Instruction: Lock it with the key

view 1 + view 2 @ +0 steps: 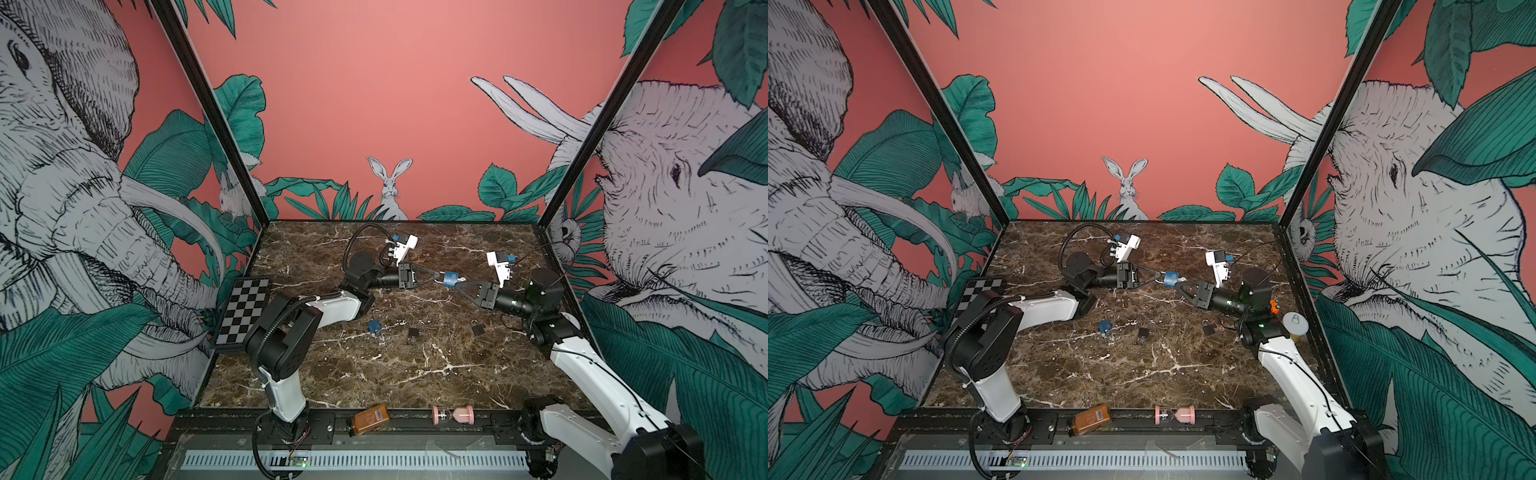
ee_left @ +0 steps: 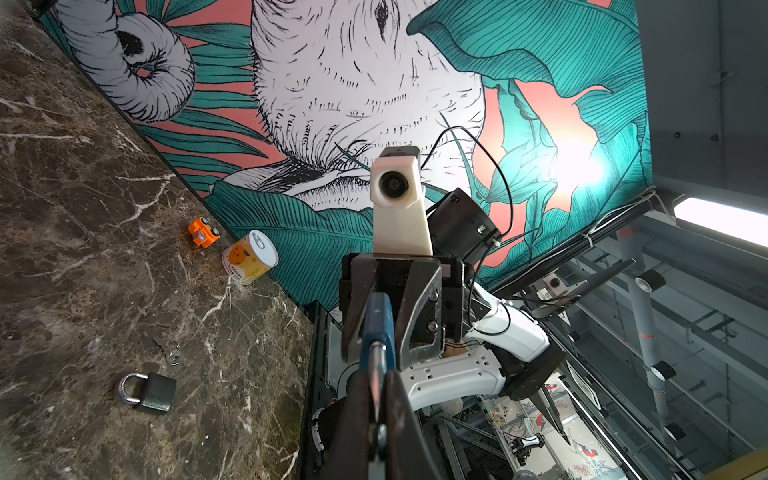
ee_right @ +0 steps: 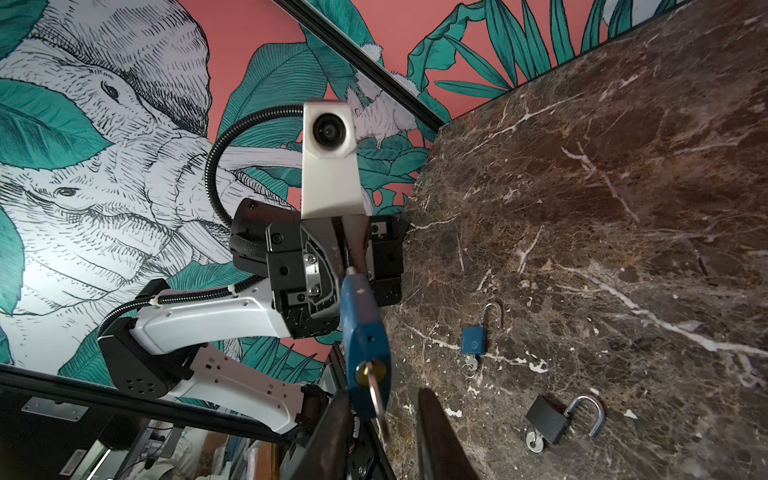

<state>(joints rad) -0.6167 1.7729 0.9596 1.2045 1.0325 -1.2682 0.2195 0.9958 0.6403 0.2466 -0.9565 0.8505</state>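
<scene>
A blue padlock (image 1: 451, 279) (image 1: 1170, 279) hangs above the middle of the marble table between both arms. My left gripper (image 1: 437, 276) (image 2: 377, 382) is shut on its silver shackle (image 2: 376, 370). In the right wrist view the padlock (image 3: 365, 332) points its keyhole at the camera, with the key (image 3: 377, 392) sticking out of it. My right gripper (image 1: 457, 286) (image 3: 382, 395) is open. Its two dark fingers (image 3: 432, 428) stand on either side of the key with a gap on each side.
On the table lie a second blue padlock (image 3: 473, 340) with an open shackle and a key, a black padlock (image 3: 546, 419) with an open shackle, and a dark padlock (image 2: 156, 392) beside loose keys (image 2: 170, 351). An orange toy car (image 2: 203, 232) and a can (image 2: 250, 257) stand by the right wall. A checkerboard (image 1: 243, 311) leans at the left.
</scene>
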